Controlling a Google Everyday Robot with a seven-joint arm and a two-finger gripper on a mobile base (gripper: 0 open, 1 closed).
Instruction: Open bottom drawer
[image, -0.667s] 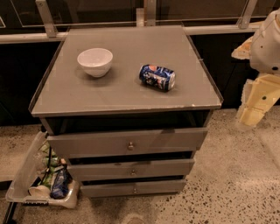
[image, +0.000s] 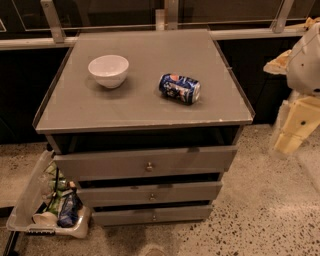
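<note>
My claw (image: 296, 125) at the right edge, well apart from the cabinet (image: 145, 107), open or closed I can't tell, bottom drawer (image: 152, 215) lowest of three, slim grey front, tiny round knob.

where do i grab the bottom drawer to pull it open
Grip the tiny round knob at the middle of the bottom drawer front, coming straight in from the front, low down. The front is flat, so the knob is the only protruding part. The end effector hangs right of the cabinet.
</note>
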